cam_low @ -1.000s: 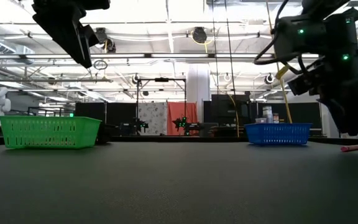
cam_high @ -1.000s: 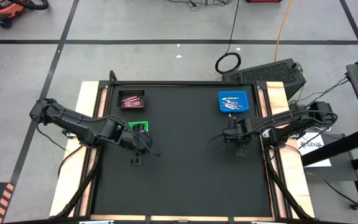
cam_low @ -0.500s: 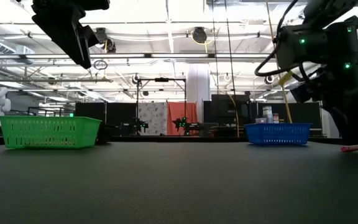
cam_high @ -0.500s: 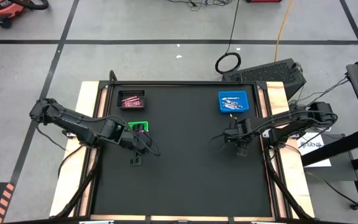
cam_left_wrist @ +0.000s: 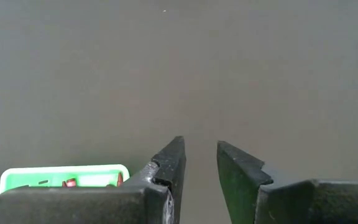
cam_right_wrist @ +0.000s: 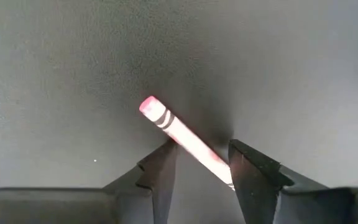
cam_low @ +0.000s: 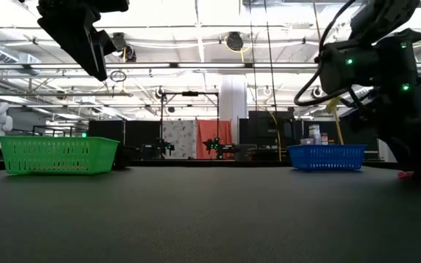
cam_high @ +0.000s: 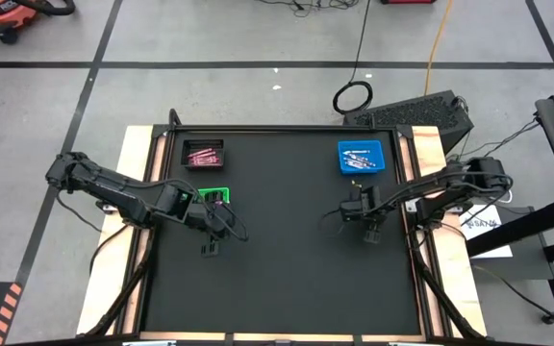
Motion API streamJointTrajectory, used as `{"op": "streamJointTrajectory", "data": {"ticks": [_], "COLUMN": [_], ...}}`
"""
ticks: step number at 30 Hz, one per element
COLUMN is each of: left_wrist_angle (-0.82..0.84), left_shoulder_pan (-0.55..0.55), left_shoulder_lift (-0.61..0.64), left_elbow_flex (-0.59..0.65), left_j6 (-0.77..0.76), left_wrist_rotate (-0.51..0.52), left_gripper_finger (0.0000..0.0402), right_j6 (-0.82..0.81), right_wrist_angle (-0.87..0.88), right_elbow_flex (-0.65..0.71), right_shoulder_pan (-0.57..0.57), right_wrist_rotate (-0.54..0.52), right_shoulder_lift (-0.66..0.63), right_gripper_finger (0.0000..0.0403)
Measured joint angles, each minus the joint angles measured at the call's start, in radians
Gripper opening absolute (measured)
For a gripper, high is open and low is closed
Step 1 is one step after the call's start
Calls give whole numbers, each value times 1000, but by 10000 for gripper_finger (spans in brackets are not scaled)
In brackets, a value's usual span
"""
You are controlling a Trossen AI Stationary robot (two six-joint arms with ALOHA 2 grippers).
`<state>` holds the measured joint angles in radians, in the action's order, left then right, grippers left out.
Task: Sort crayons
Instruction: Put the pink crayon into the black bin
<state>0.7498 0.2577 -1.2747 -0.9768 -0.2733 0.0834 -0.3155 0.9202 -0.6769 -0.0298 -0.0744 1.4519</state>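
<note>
A pink crayon [cam_right_wrist: 182, 135] lies flat on the black table, slanting between the fingers of my right gripper [cam_right_wrist: 201, 155]. That gripper is open, down at the table right of the middle [cam_high: 368, 233], pointing down. In the low view a bit of the crayon [cam_low: 403, 174] shows beside the gripper. My left gripper [cam_left_wrist: 199, 155] is open and empty, held above the table [cam_high: 210, 249] near the green tray [cam_high: 214, 195]. More pink crayons lie in the black tray [cam_high: 203, 154], and white ones in the blue tray [cam_high: 361, 157]. My right gripper's fingers [cam_right_wrist: 246, 163] come from above and stand on either side of the crayon's middle part [cam_right_wrist: 197, 149], slanting across it. The crayon lies flat on the table. I cannot tell whether the fingers touch it.
The green tray [cam_left_wrist: 64, 177] holds a few reddish crayons. The three trays stand along the table's far half. Wooden strips [cam_high: 135, 192] border the black table on its left and right sides.
My right gripper has gone down to the table, onto the pink crayon, and a little toward the near edge. The crayon has stayed where it was.
</note>
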Motion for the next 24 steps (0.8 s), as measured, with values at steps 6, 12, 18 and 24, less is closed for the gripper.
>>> {"op": "streamJointTrajectory", "data": {"ticks": [6, 12, 18, 24], "left_wrist_angle": [0, 0, 0, 0], "left_shoulder_pan": [0, 0, 0, 0], "left_shoulder_lift": [0, 0, 0, 0], "left_elbow_flex": [0, 0, 0, 0], "left_j6": [0, 0, -6, -6], "left_wrist_rotate": [0, 0, 0, 0], "left_gripper_finger": [97, 97, 97, 97], "right_j6": [-15, -100, -182, -241], "right_wrist_angle": [1, -8, -9, 6], "right_elbow_flex": [1, 1, 2, -24], "right_shoulder_pan": [12, 12, 12, 11], "right_wrist_rotate": [78, 100, 107, 105], "right_shoulder_lift": [41, 45, 45, 46], "right_gripper_finger": [130, 67, 7, 8]}}
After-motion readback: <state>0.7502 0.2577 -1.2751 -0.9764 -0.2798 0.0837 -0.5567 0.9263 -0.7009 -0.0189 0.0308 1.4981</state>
